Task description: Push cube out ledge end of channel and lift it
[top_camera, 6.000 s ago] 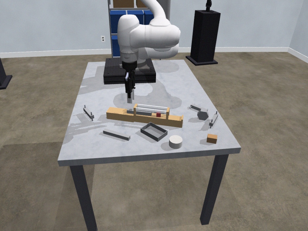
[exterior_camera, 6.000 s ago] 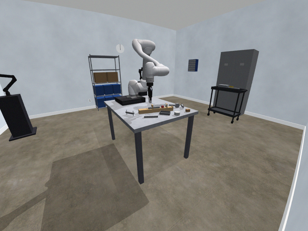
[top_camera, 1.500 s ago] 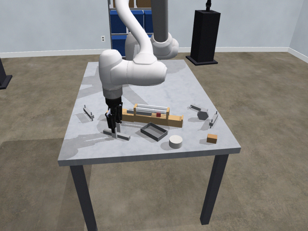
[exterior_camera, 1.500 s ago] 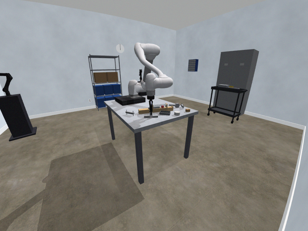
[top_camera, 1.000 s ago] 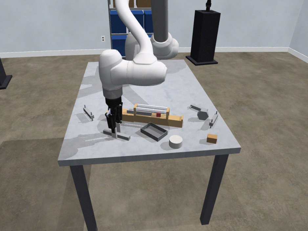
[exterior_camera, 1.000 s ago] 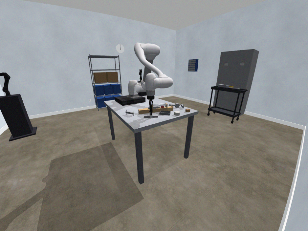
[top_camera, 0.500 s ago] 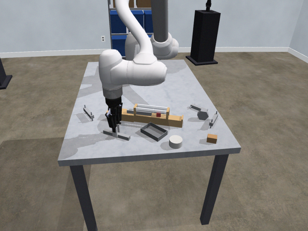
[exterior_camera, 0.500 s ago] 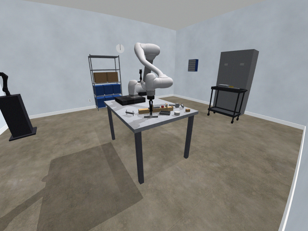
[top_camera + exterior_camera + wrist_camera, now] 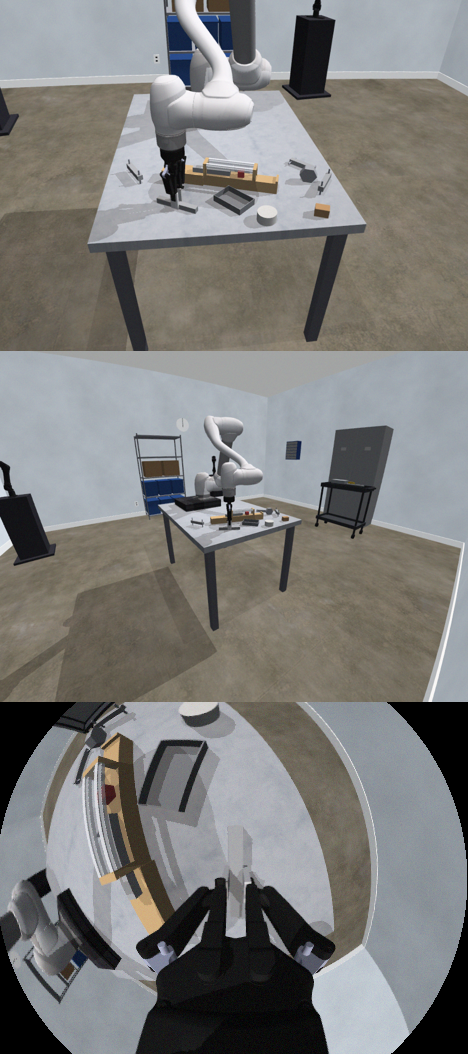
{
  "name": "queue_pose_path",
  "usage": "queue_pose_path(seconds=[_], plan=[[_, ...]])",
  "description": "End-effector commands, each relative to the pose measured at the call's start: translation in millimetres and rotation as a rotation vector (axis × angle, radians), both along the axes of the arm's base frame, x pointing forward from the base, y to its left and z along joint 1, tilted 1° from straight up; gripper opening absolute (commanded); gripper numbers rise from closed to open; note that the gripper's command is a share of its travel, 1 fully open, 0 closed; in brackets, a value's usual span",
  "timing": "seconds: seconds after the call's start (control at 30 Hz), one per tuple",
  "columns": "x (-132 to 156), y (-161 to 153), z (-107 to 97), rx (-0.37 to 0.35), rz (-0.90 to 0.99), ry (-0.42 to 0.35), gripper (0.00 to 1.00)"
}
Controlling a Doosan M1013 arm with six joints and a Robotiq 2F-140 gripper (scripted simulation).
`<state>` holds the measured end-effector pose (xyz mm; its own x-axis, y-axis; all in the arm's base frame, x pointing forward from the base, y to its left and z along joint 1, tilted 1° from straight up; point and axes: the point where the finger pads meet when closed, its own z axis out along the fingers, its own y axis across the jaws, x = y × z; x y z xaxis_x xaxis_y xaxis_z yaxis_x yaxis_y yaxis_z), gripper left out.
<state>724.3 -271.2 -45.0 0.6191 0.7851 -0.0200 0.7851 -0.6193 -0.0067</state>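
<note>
A small red cube (image 9: 240, 174) sits inside the tan channel (image 9: 230, 175), under its clear roof and near the right post. It also shows in the wrist view (image 9: 108, 793). My gripper (image 9: 174, 196) points straight down in front of the channel's left end. It is shut on the middle of a grey bar, which rests on the table. In the wrist view the bar lies between my fingertips. The channel (image 9: 122, 837) lies to the left there.
A grey open tray (image 9: 233, 199) lies just in front of the channel. A white cylinder (image 9: 266, 215) and a tan block (image 9: 322, 210) stand front right. A grey hexagon (image 9: 308, 174) and two grey tools (image 9: 324, 181) (image 9: 300, 163) lie right. Another tool (image 9: 134, 171) lies left.
</note>
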Motion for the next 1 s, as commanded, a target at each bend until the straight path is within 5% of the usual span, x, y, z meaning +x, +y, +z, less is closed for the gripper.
queue_pose_path(seconds=[0.0, 0.27, 0.53, 0.7, 0.97], plan=[[0, 0, 0, 0.0, 0.0, 0.0, 0.0], [0, 0, 8, 0.0, 0.0, 0.0, 0.0], [1, 1, 88, 0.0, 0.0, 0.0, 0.0], [2, 1, 109, 0.0, 0.0, 0.0, 0.0], [2, 1, 114, 0.0, 0.0, 0.0, 0.0]])
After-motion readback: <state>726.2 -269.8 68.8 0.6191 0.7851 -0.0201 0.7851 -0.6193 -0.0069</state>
